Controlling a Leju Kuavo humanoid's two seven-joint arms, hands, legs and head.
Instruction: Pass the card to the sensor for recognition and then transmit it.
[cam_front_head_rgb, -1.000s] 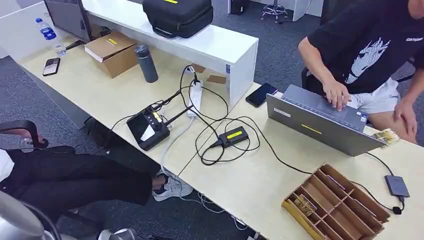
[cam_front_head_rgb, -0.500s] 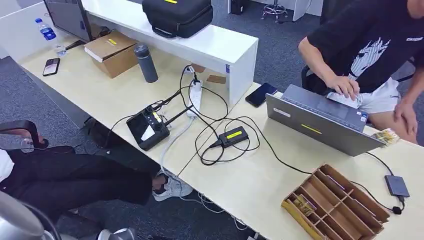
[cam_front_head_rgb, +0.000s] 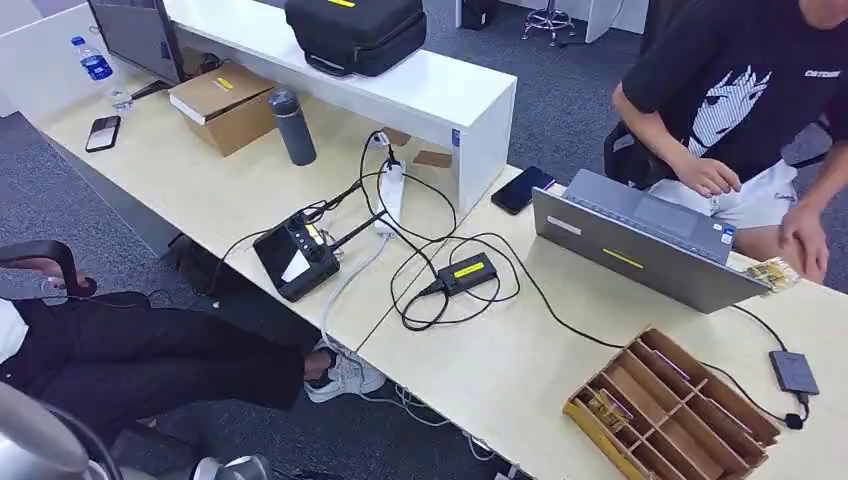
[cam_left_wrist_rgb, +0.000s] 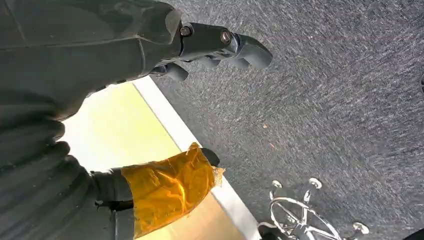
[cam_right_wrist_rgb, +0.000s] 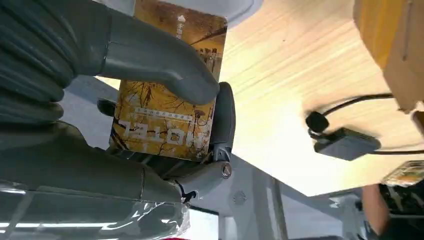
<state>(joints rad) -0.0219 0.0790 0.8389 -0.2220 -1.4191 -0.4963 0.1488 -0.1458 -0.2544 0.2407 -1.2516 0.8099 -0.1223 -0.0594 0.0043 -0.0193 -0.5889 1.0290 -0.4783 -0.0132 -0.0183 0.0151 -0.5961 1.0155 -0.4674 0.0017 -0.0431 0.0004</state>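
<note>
The person (cam_front_head_rgb: 740, 90) behind the laptop (cam_front_head_rgb: 640, 240) has drawn back. One hand (cam_front_head_rgb: 708, 178), which lay on the laptop's keyboard a second ago, has lifted off and moved toward the person's lap, where it now hovers just past the laptop's far edge. The torso has shifted away from the counter (cam_front_head_rgb: 500, 370) and sits more upright. The person's other hand (cam_front_head_rgb: 805, 235) has dropped slightly beside the knee.
</note>
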